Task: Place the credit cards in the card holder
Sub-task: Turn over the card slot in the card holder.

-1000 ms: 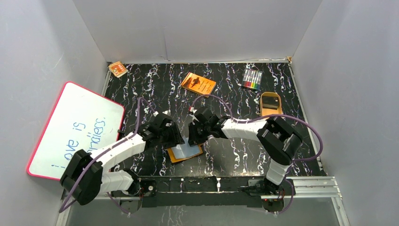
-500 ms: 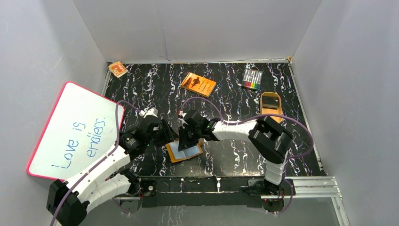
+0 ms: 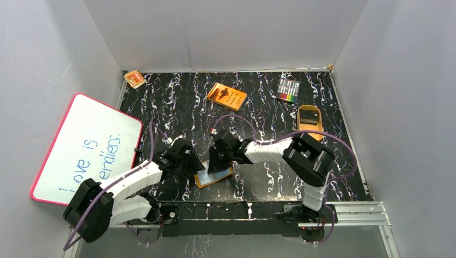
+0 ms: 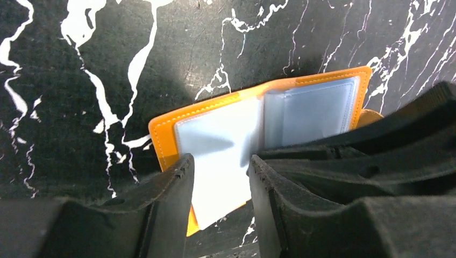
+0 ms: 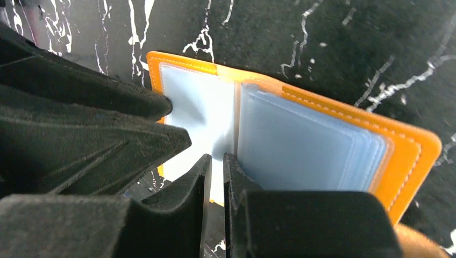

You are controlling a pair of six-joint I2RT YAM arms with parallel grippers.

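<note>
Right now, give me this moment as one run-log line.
card holder: open flat | left tool: jaws apart over a page | right tool: nearly closed at pocket leaf, grip unclear | credit cards: in tray

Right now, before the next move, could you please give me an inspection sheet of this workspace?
Surface: black table with white veins.
Job's things: card holder lies open near the front edge, pockets up; dark flat thing, maybe a card, lies in the tan tray.
Clutter: orange book, marker pack, small orange item at the far left corner.
Grippers: left gripper open over one page of the holder; right gripper nearly closed at the middle fold, grip unclear.
Cables: purple cables loop along both arms.
Surroundings: pale walls on three sides; whiteboard leans at the left.
</note>
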